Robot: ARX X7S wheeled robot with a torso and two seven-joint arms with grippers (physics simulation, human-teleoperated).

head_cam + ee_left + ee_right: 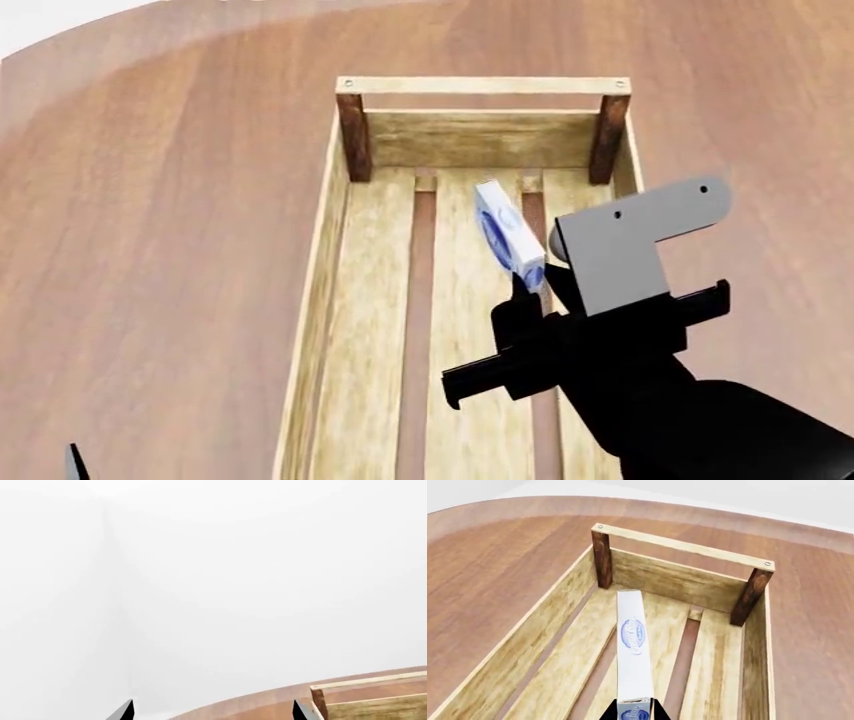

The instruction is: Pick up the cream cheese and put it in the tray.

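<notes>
Your right gripper (531,292) pinches the cream cheese (507,233) edge-up over the tray (324,300); left fingers (123,711) spread, apparently empty (only tips show).

- The right arm, black with a grey angled bracket at its wrist, reaches forward from the head view's lower right.
- The black two-fingered right gripper (531,290) is clamped on one end of the thin white cream cheese box with a blue oval logo (507,232), holding it on edge.
- The black two-fingered left gripper (213,711) shows only its two pointed fingertips (124,711), spread well apart with nothing between them.
</notes>
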